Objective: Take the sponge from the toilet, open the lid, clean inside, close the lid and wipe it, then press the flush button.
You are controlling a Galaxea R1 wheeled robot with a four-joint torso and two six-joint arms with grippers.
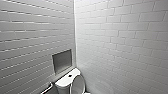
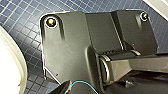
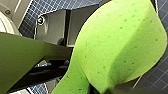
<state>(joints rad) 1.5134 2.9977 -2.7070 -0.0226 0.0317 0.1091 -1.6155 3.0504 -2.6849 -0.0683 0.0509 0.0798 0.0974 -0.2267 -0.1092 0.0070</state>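
Sponge clamped in right end effector; lid upright by tank edge, walls close alongside.

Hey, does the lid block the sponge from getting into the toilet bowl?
Nothing visible does: the lid stands raised by the tank, and the sponge shows up close in the right wrist view.
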